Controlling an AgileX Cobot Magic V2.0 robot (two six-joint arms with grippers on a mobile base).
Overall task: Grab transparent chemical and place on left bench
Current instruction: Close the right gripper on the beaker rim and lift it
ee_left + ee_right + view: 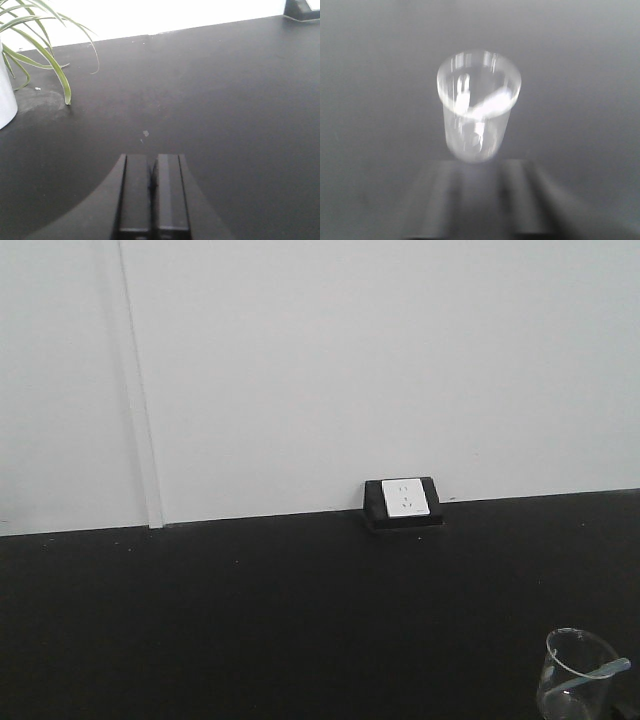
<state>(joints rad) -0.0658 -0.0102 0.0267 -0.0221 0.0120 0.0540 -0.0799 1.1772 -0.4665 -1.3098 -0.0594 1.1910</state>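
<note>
The transparent chemical, a slim translucent pipette (pixel 603 669), leans inside a clear glass beaker (pixel 575 680) at the front right of the black worktop (pixel 250 620). In the blurred right wrist view the beaker (pixel 477 107) stands just ahead of my right gripper (pixel 480 169). That gripper is open, with its two dark fingers (pixel 440 200) spread wider than the beaker's base and nothing between them. My left gripper (pixel 152 159) is shut on nothing and hovers low over bare black surface. The left bench is out of view.
A white socket box (pixel 404 500) sits at the back of the worktop against the white wall. In the left wrist view, a plant with long green leaves (pixel 45 45) in a white pot (pixel 6 95) stands at the far left.
</note>
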